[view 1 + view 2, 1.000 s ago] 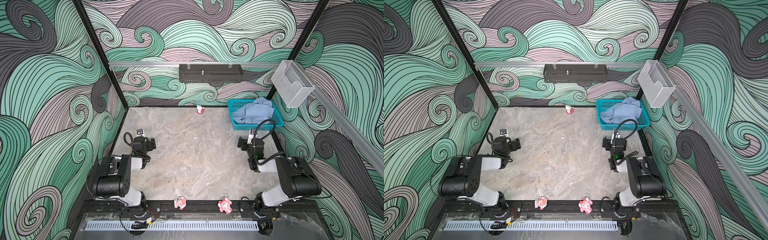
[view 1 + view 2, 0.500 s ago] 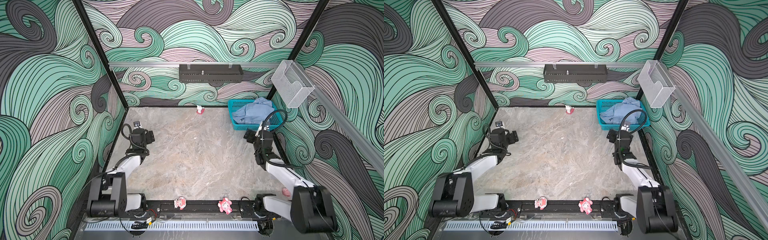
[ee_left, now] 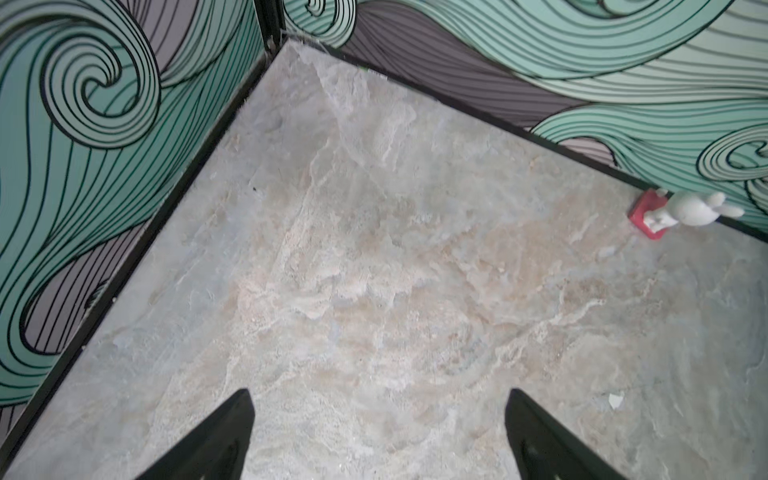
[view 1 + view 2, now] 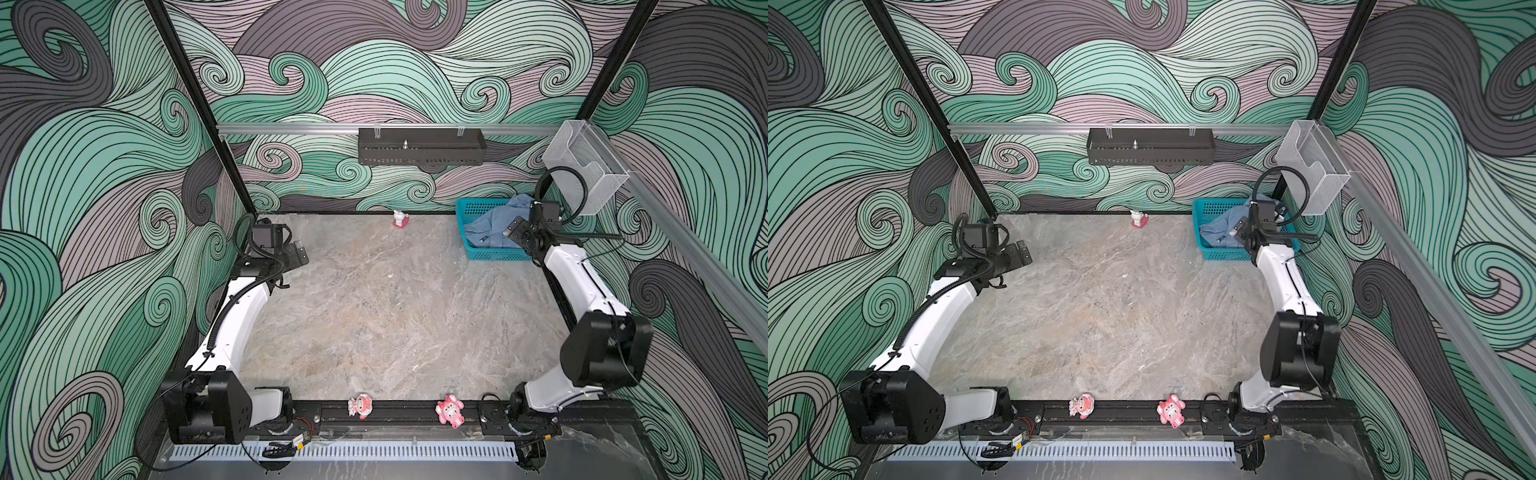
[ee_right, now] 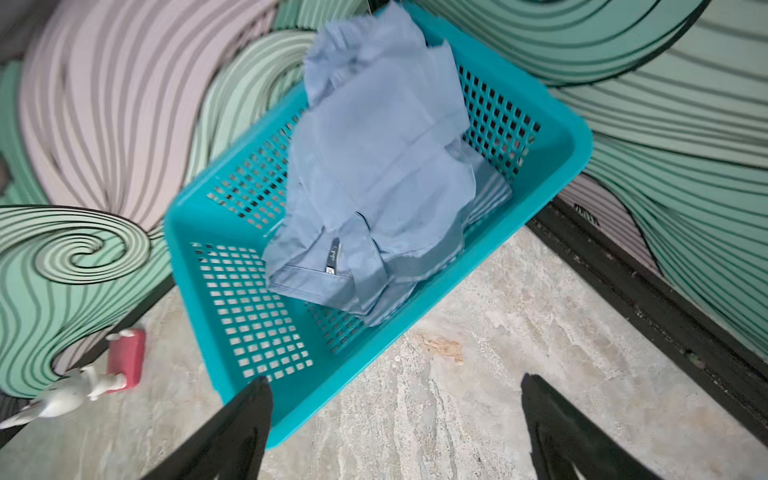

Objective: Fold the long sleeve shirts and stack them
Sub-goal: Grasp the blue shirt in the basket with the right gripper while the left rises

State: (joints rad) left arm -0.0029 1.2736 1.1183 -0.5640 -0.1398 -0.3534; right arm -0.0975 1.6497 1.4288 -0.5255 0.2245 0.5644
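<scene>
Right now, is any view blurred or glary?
Right wrist view: the wall and the rabbit smear at the edges, while the shirt is fairly crisp. Left wrist view: sharp. Both top views: sharp, evenly lit, no glare.

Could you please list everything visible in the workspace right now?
shirts: crumpled heap, count unclear, light blue, inside the basket
basket: one, teal, far right corner of the table
rabbit figurine: one, white on a red base, middle of the far edge
pink figurines: two, on the front rail
black tray: one, hung on the back wall
mesh box: one, silver-white, on the right wall rail
table: one, grey marble pattern
left tool: open, over bare table, far left
right tool: open, by the basket's near edge
</scene>
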